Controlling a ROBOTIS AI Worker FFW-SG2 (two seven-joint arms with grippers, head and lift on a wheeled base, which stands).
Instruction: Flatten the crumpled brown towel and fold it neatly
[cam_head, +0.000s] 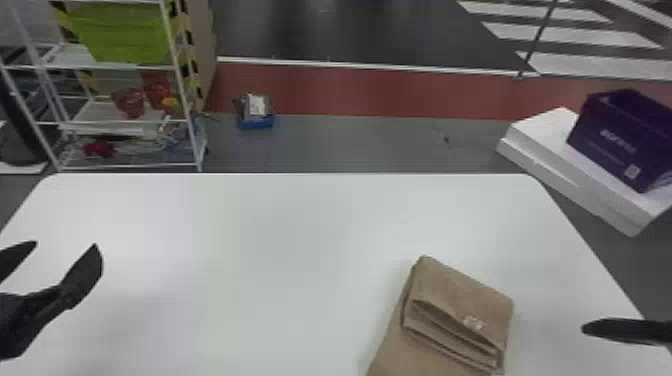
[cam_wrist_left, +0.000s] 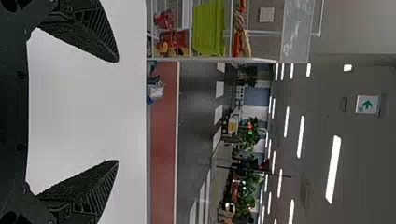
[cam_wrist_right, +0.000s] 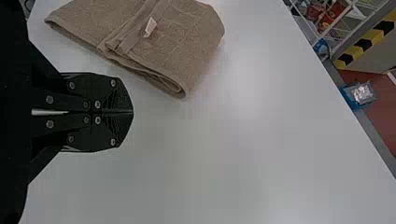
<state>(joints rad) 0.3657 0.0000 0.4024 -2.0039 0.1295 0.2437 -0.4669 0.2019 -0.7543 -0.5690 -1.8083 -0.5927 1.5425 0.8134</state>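
The brown towel (cam_head: 462, 300) lies on the white table at the front right, its far part folded over in layers with a small white label on top; its near part runs past the bottom edge. My left gripper (cam_head: 64, 250) stands open at the table's left side, well away from the towel. In the left wrist view the left gripper (cam_wrist_left: 116, 112) has its fingers wide apart with nothing between them. To the towel's right is my right gripper (cam_head: 587, 328). The right wrist view has the right gripper (cam_wrist_right: 132, 112) shut and empty, beside the towel (cam_wrist_right: 182, 46) and not touching it.
The white table (cam_head: 280, 240) spreads out left of and beyond the towel. Behind its left corner stands a white wire shelf (cam_head: 182, 100) with a green bin. Past the right edge, a purple box (cam_head: 620, 140) sits on a white box.
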